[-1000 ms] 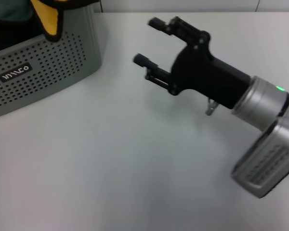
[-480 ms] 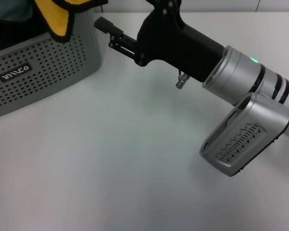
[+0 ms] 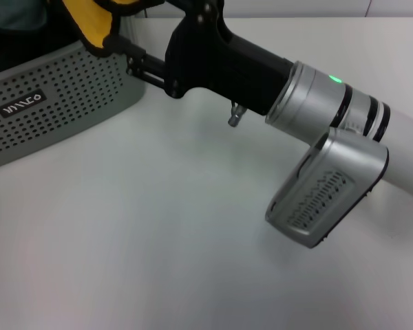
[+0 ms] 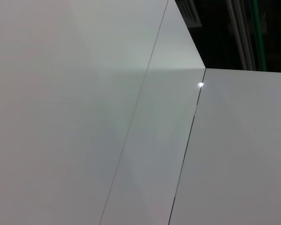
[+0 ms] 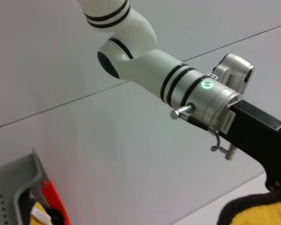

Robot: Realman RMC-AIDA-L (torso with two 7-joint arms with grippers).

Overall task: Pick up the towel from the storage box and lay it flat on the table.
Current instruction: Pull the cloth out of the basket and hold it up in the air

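The towel (image 3: 89,24) shows its yellow side with black trim at the storage box's (image 3: 62,96) near rim, at the top left of the head view. My right gripper (image 3: 139,20) is open, its lower finger (image 3: 120,45) touching the yellow cloth; the upper finger is cut off by the frame's top. In the right wrist view, the towel (image 5: 257,213) lies just below my left gripper's black body (image 5: 271,176), which comes down onto it from the left arm (image 5: 145,61). The white table (image 3: 158,240) spreads in front.
A teal-grey cloth (image 3: 14,14) lies inside the box. The box's logo (image 3: 22,103) faces me. The right arm's wrist camera housing (image 3: 327,192) hangs over the table's middle. A red item (image 5: 54,204) sits by the box rim (image 5: 14,187).
My right arm has moved left and away from me, from the table's middle to the box's rim, until its lower finger reached the yellow cloth. The towel has shifted slightly right.
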